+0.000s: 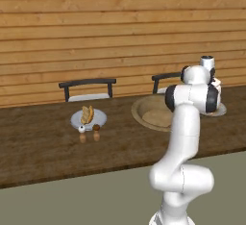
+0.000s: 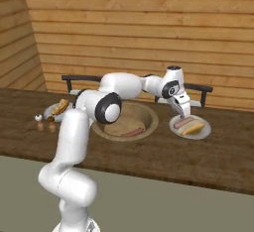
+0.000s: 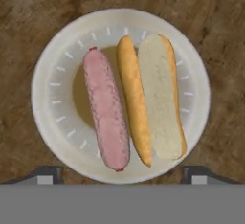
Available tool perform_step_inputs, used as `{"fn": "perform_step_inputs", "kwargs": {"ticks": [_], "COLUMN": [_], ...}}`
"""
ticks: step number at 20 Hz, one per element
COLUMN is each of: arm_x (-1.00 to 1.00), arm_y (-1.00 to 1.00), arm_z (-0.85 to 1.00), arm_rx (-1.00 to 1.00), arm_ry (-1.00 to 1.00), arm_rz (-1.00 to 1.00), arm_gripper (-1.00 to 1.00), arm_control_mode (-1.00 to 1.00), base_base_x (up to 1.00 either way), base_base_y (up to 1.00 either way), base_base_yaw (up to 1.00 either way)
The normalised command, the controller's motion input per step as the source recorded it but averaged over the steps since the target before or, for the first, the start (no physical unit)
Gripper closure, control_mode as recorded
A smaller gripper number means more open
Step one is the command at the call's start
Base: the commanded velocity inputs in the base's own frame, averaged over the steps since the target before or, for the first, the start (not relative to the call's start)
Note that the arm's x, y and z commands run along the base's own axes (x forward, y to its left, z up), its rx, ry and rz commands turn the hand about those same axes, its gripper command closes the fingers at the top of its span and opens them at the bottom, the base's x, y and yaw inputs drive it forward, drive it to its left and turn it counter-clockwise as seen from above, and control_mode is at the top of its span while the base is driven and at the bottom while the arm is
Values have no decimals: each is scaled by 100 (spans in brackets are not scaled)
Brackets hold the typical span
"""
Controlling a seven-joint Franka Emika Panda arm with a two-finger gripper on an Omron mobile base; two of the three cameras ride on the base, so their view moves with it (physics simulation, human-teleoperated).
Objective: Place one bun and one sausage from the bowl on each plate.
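Observation:
My gripper point(image 3: 123, 176) hangs open right above the right plate point(image 3: 52, 60), its fingertips spread wide near the plate's near rim with nothing between them. A pink sausage point(image 3: 106, 110) and a split bun point(image 3: 153, 98) lie side by side on that plate. From the right base view the gripper point(image 2: 182, 108) points down over the same plate point(image 2: 204, 133). The wooden bowl point(image 2: 149, 114) sits left of it with a sausage point(image 2: 133, 133) inside. The left plate point(image 1: 77, 120) carries a bun point(image 1: 87, 114). My arm covers part of the bowl point(image 1: 139, 108).
Two small shakers point(image 1: 82, 129) point(image 1: 96, 127) stand just in front of the left plate. Two dark chair backs point(image 1: 87, 83) point(image 2: 201, 88) rise behind the wooden counter, with a plank wall beyond. The counter's near edge point(image 1: 72, 178) runs across in front of my base.

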Motion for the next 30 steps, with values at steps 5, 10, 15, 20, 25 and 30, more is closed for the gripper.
{"fn": "perform_step_inputs", "kwargs": {"ticks": [5,10,15,20,25,30], "arm_x": [-89,-78,-26,49,23,-11], "arm_y": [99,100,100,62,2,-2], "arm_z": [82,6,-54,-63,-25,-44], "arm_rx": [-4,-2,6,16,-6,-5], "arm_ry": [6,5,6,4,5,13], "arm_rz": [29,30,19,2,3,5], "arm_gripper": [-100,-100,-100,-100,-100,-100], "arm_control_mode": [-100,-100,-100,-100,-100,-100], "base_base_x": [0,0,0,0,0,0], "base_base_y": [0,0,0,0,0,0], "base_base_yaw": [0,0,0,0,0,0]}}
